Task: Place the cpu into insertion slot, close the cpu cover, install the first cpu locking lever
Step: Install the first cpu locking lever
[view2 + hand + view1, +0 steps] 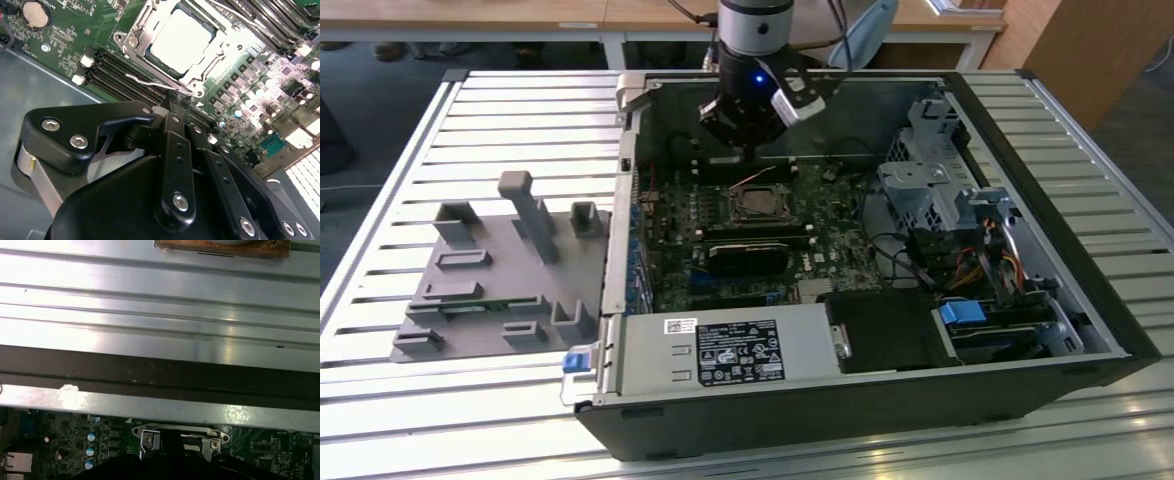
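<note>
While the cpu (181,40) sits seated in the insertion slot (150,27) with the cpu cover (210,62) closed down around it, the end effector (177,100) hovers at the socket's 6 o'clock edge in the second wrist view, tips right at a thin wire locking lever (150,81). The fingers are closed. Exterior view: end effector (744,150) just at 12 o'clock of the socket inside the open PC case (1067,385) on the slatted worktop (400,420). Power supply label (740,352) has print, too small to read. Grey fixture tray (480,300) at the case's 9 o'clock.
</note>
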You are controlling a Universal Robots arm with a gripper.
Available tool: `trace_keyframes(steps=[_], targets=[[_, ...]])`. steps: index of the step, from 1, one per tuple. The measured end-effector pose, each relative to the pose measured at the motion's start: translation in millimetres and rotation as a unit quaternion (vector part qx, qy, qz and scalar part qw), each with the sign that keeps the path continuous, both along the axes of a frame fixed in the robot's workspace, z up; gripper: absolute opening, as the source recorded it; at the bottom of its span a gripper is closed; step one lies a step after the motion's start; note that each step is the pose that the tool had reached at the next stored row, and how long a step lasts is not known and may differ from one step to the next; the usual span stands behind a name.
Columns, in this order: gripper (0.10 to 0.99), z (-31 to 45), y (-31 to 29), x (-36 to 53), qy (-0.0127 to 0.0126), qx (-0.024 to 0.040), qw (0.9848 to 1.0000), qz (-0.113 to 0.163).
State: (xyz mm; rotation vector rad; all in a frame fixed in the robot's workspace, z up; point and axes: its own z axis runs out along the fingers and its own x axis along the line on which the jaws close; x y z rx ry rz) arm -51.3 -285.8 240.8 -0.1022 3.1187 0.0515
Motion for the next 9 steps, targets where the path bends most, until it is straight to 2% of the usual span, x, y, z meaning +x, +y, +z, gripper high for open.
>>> trace_keyframes(steps=[9], targets=[[0.106,-10.9,3.4,5.1,0.0002,0.0024,1.0000,-0.009]])
